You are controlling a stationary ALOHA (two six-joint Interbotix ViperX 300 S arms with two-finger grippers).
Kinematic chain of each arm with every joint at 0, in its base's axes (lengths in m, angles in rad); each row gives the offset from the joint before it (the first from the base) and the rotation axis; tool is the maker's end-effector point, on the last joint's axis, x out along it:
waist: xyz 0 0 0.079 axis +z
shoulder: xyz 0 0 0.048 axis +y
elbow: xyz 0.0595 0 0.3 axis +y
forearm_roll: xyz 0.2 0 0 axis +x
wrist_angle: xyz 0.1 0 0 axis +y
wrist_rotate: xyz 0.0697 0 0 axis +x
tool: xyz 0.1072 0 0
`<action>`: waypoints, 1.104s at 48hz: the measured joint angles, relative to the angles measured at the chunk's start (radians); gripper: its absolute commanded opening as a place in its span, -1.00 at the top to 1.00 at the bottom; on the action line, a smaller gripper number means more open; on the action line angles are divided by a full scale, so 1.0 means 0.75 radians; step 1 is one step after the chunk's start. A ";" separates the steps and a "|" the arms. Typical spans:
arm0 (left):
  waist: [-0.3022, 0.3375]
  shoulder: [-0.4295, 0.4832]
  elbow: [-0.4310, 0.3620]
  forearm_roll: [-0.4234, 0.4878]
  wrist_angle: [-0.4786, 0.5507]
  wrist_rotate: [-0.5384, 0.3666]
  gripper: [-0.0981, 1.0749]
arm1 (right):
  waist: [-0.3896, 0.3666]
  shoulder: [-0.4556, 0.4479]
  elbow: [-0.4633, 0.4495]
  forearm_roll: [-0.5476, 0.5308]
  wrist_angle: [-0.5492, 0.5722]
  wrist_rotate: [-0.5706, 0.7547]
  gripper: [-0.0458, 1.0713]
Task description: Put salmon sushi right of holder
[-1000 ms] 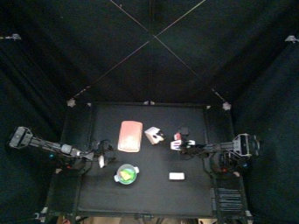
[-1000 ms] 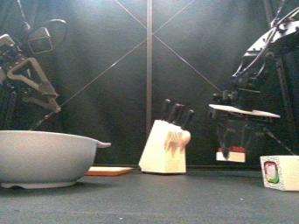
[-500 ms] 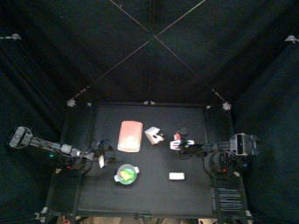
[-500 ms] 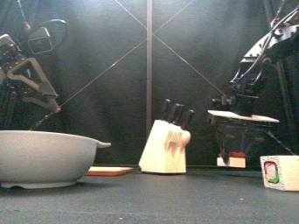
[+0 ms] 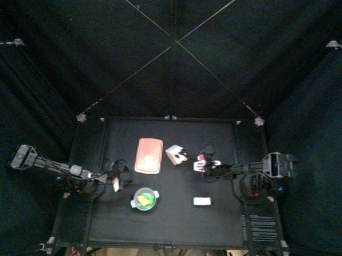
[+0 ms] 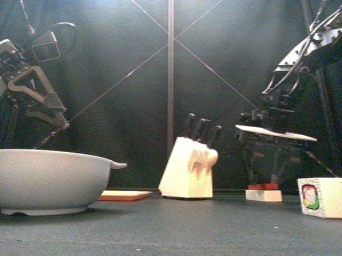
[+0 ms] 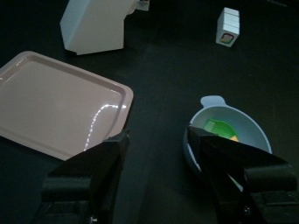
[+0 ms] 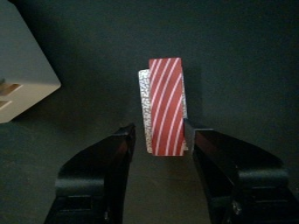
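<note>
The salmon sushi (image 8: 167, 107), a small white lump with a red-striped top, sits between the jaws of my right gripper (image 8: 163, 131), which is open around it. In the front view the salmon sushi (image 6: 265, 193) is down at the table surface, right of the holder (image 6: 191, 168), a pale knife block with dark handles. My right gripper (image 6: 266, 182) hangs straight over it. The holder's edge (image 8: 17, 79) shows beside the sushi in the right wrist view. At the table's left side, my left gripper (image 7: 163, 166) rests open and holds nothing.
A pink tray (image 5: 148, 155) lies left of the holder. A grey bowl (image 6: 47, 180) with something green inside stands at the front left. A small white block (image 6: 318, 196) stands at the front right. The left wrist view shows the tray (image 7: 59, 101) and bowl (image 7: 228, 131).
My right gripper has come down with the salmon sushi, from a little above the table to its surface. The left arm has not moved.
</note>
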 measured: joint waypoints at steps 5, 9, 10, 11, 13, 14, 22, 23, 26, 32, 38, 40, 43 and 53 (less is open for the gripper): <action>0.000 0.000 0.000 -0.002 -0.002 -0.002 -0.71 | 0.012 0.004 -0.006 0.006 0.000 -0.004 -0.57; 0.000 0.000 0.000 0.000 0.000 -0.002 -0.70 | 0.016 0.006 -0.012 0.008 0.000 -0.002 -0.57; 0.000 0.000 0.000 0.000 -0.002 -0.002 -0.71 | 0.018 0.008 -0.016 0.008 0.000 -0.004 -0.57; 0.000 0.000 0.000 -0.002 -0.002 -0.002 -0.71 | 0.020 0.008 -0.018 0.008 -0.002 -0.002 -0.57; 0.000 0.000 0.000 0.000 -0.002 -0.002 -0.71 | 0.027 0.010 -0.022 0.010 -0.002 -0.004 -0.57; 0.000 0.000 0.000 -0.002 -0.002 -0.002 -0.71 | 0.029 0.012 -0.022 0.010 -0.002 -0.002 -0.57; 0.000 0.000 0.000 -0.002 -0.002 -0.002 -0.71 | 0.053 0.020 -0.039 0.012 0.000 -0.002 -0.57; 0.000 0.000 0.000 0.000 0.000 -0.002 -0.71 | 0.055 0.020 -0.039 0.014 0.000 -0.004 -0.57; 0.000 0.000 0.000 0.000 -0.002 -0.002 -0.71 | 0.057 0.020 -0.039 0.014 0.006 -0.002 -0.57; 0.000 0.000 0.002 0.000 -0.002 -0.002 -0.71 | 0.059 0.020 -0.039 0.012 0.014 -0.004 -0.57; 0.000 0.000 0.000 -0.002 -0.002 -0.002 -0.71 | 0.059 0.016 -0.031 0.008 0.016 -0.006 -0.57; 0.000 0.000 0.000 -0.002 0.000 -0.002 -0.71 | 0.059 0.012 -0.027 0.008 0.016 -0.004 -0.57; -0.002 0.000 0.000 -0.002 -0.002 -0.002 -0.71 | 0.059 0.004 -0.025 0.006 0.018 -0.006 -0.57; -0.002 0.000 0.000 0.000 -0.002 -0.002 -0.71 | 0.065 -0.014 -0.016 -0.006 0.018 -0.008 -0.57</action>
